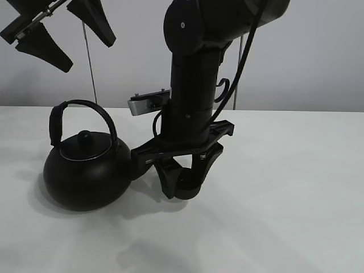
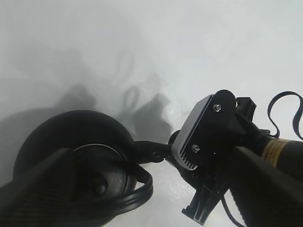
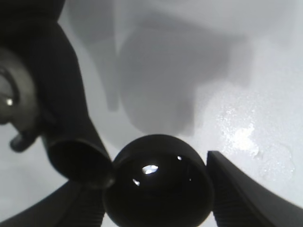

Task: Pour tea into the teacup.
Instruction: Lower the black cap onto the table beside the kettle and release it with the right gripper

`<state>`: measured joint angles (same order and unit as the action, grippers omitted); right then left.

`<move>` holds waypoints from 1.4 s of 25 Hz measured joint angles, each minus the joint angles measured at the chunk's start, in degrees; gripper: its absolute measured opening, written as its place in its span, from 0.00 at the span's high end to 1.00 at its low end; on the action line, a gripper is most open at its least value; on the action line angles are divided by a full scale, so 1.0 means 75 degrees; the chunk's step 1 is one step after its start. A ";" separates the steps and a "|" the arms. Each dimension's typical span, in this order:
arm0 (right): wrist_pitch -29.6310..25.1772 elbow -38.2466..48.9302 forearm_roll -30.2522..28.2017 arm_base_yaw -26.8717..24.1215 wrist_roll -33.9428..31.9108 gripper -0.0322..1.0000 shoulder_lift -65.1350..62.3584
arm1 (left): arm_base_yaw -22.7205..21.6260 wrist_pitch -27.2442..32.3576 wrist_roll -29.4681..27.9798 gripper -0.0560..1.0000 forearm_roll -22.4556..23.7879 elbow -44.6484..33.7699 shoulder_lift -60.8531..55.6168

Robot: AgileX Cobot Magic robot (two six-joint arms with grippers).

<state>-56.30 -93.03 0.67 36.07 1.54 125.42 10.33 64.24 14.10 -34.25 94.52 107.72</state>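
The teacup [image 3: 158,184], small, round and black, sits between the fingers of my right gripper [image 3: 158,201], which is shut on it; glints show inside it. In the exterior view the right gripper [image 1: 183,185] holds the teacup [image 1: 186,189] low over the table, right at the spout [image 1: 140,165] of the big black kettle [image 1: 85,173]. The spout's end [image 3: 78,165] is beside the cup's rim. No stream of tea shows. My left gripper [image 1: 85,52] is open and empty, high above the kettle. The left wrist view looks down on the kettle [image 2: 71,151].
The white table [image 1: 296,199] extends to the right and front of the cup. A few wet spots [image 3: 241,137] lie on it beyond the cup. The right arm [image 1: 193,85] stands over the table's middle. The kettle's arched handle [image 1: 60,116] is upright.
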 joint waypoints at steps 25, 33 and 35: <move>0.0075 0.0000 -0.0023 0.0000 0.0009 0.57 0.0338 | 0.0000 0.0000 0.0000 0.35 0.0000 0.0000 0.0000; 0.0075 0.0000 -0.0016 0.0000 0.0009 0.43 0.0147 | 0.0000 0.0000 0.0000 0.35 0.0000 0.0000 0.0000; 0.0075 0.0000 -0.0016 0.0000 0.0009 0.42 0.0066 | 0.0000 0.0000 0.0000 0.35 0.0000 0.0000 0.0000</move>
<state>-55.73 -93.03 0.55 36.07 1.60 125.91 10.33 64.24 14.10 -34.25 94.52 107.72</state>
